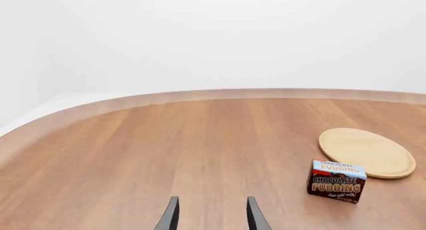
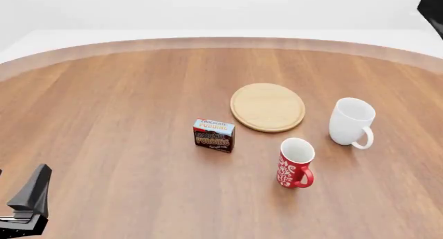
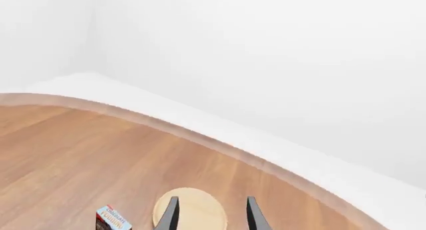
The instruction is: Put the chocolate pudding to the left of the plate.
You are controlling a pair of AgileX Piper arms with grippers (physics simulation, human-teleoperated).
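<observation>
1. Step in hand, as judged: approach, before any grasp. Neither arm is near the chocolate pudding [image 2: 213, 136], which stands untouched on the counter [image 2: 111, 109].

2. Left end effector [image 1: 211, 214]: the wrist view shows two dark fingers parted with bare counter between them, holding nothing. In the front view this arm sits low at the near left corner, well apart from the carton.

3. Right end effector [image 3: 211, 214]: fingers likewise parted and empty. It is raised well above the counter; the front view shows only a dark piece at the top right corner.

4. Pudding position: upright, lettered front toward the arms' side, just beside the plate [image 2: 267, 107], at its near-left edge. Touching or a thin gap: cannot tell from the front view; the left wrist view suggests a narrow gap.

5. Next move calls for (judgement): the left arm looks better placed. Reach forward and rightward, straddle the carton's sides, close, lift, then set it down farther back so it lies squarely left of the plate instead of near-left.

6. Risk: nudging the plate on descent.

7. Count: one pudding carton, one wooden plate, one white mug [image 2: 351, 122], one red patterned mug [image 2: 295, 163], two arms.
</observation>
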